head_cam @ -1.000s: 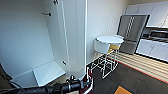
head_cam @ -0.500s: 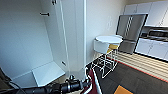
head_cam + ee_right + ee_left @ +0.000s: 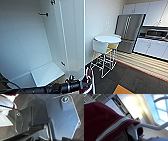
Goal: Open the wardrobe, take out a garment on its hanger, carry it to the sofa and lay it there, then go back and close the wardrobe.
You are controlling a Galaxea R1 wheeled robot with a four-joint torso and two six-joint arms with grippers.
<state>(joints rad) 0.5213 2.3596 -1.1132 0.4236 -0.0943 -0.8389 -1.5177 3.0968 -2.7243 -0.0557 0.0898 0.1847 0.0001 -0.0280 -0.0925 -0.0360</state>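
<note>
Kitchenette corner filled the right of the head view: steel fridge (image 3: pixel 130 31), white base cabinets (image 3: pixel 152 47), a small round white table (image 3: pixel 108 39) with a white and yellow stool (image 3: pixel 103 48) tucked against it, dark carpet (image 3: pixel 135 80) meeting a strip of wood floor. Left half was the wardrobe (image 3: pixel 62 37), door swung open, interior white and bare except a dark rod bracket (image 3: pixel 43 14) high on the inner wall.

Compared with half a second and a second before, the whole picture had barely slid; wardrobe, table and fridge sat in nearly the same spots, so I'd call that slight camera motion, not things moving. Robot seemed to be just starting to pull away from the wardrobe, if at all.

Left arm came in low along the bottom edge, with the left gripper (image 3: pixel 71 83) at its end and the maroon jacket (image 3: pixel 87 80) hanging just past it, white trim showing. In the left wrist view the jacket (image 3: pixel 102 121) loomed large, striped collar wrapped over a white hanger (image 3: pixel 149 126) whose hook curved off toward the window. Hanger looked carried by the left arm, but fingers weren't visible, so can't tell if clamped. Right gripper: can't tell either; the right wrist view gave dark robot plate over carpet, a bit of maroon and white at the corner.

Judgement: garment was out of the wardrobe, carry to the sofa pending, wardrobe not yet closed.
</note>
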